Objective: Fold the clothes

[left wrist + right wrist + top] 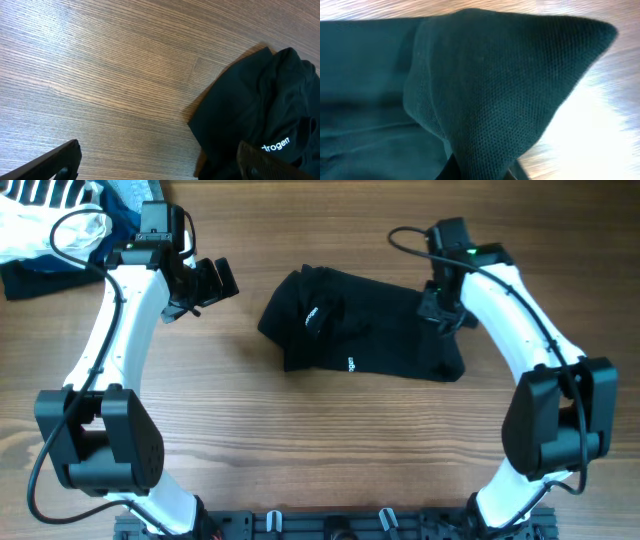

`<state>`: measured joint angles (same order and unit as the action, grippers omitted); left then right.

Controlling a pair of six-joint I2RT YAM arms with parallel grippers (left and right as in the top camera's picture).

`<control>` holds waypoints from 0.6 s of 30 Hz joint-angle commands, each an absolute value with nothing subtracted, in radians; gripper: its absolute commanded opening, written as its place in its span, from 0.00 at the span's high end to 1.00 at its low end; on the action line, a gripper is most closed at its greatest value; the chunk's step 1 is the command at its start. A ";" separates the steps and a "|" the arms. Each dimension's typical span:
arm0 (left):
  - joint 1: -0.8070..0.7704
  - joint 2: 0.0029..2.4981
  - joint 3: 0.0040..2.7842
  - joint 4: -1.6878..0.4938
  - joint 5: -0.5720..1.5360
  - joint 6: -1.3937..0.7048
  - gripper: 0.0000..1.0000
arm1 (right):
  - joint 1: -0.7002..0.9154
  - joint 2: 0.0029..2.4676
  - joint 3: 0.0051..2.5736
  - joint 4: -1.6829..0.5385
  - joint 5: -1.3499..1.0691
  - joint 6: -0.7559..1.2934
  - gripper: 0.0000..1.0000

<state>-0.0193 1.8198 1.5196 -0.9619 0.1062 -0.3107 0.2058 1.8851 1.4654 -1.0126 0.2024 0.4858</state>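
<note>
A black garment (365, 330) lies crumpled at the middle of the wooden table (320, 440), with small white print on its front and left fold. From the left wrist camera, white lettering on it reads "drogen" (275, 146), its beginning hidden by the gripper's right finger. The right gripper (440, 315) sits on the garment's right upper edge. Its wrist camera shows the knit fabric (495, 100) drawn up into a peak and pinched between the jaws. The left gripper (205, 285) hovers just left of the garment, clear of it, with its fingers (60, 159) spread wide over bare wood. At the far left corner lies a pile of clothes (50, 225) in striped, white, blue and dark pieces.
</note>
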 commanded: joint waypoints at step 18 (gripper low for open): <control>-0.015 1.833 1.522 -0.963 0.122 -0.295 0.00 | 0.283 1.961 1.596 -1.032 0.010 0.473 0.01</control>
<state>-0.0193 1.8198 1.5196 -0.9619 0.1062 -0.3111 0.3229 1.9953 1.5070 -0.9970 0.0284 0.4850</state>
